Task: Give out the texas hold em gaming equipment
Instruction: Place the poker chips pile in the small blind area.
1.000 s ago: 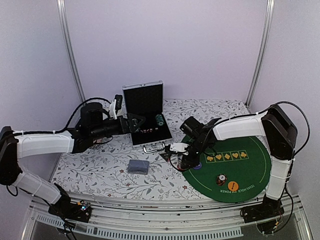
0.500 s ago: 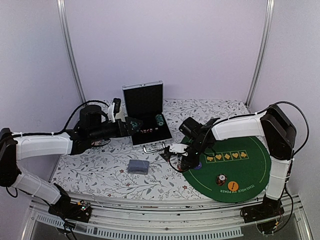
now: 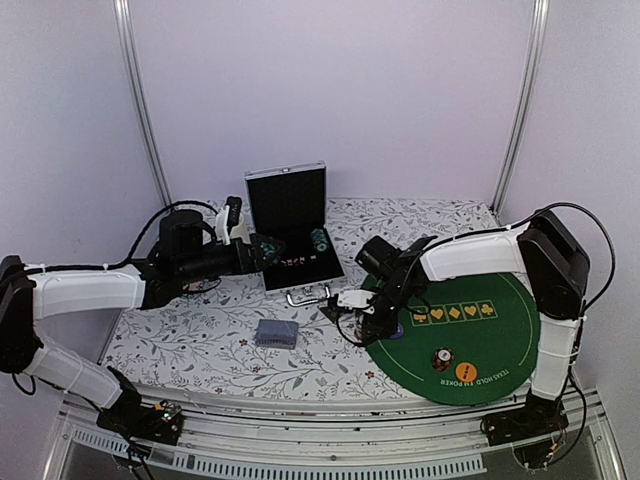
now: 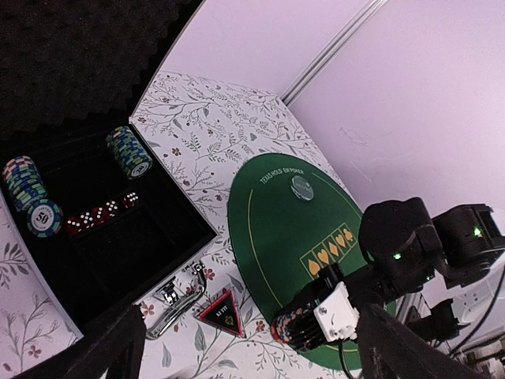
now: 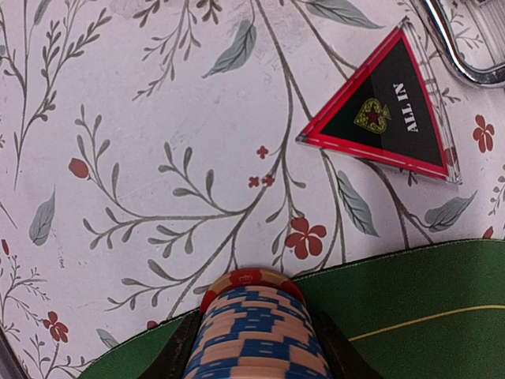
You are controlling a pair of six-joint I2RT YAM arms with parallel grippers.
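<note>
Only the right wrist view shows the right gripper (image 5: 254,351) pinching a blue-and-cream chip stack (image 5: 252,304) at the edge of the green mat (image 5: 410,292), near the triangular marker (image 5: 387,110); the overhead view cannot resolve that grip. The left gripper (image 4: 248,351) hangs spread wide before the case (image 4: 134,253), drawn slightly back since a second ago.

A tan-and-blue striped chip stack (image 5: 256,332), with a red chip beneath it, is clamped between the right fingers (image 5: 177,355) at the green mat's (image 3: 500,330) left edge. Just beyond it the black, red-rimmed ALL IN triangle (image 5: 387,114) lies flat on the desk (image 3: 200,340). Blue-grey cards (image 3: 276,333) lie near-left. An orange disc (image 3: 464,372) and a short chip pile (image 3: 441,357) rest on the mat's near part.
</note>
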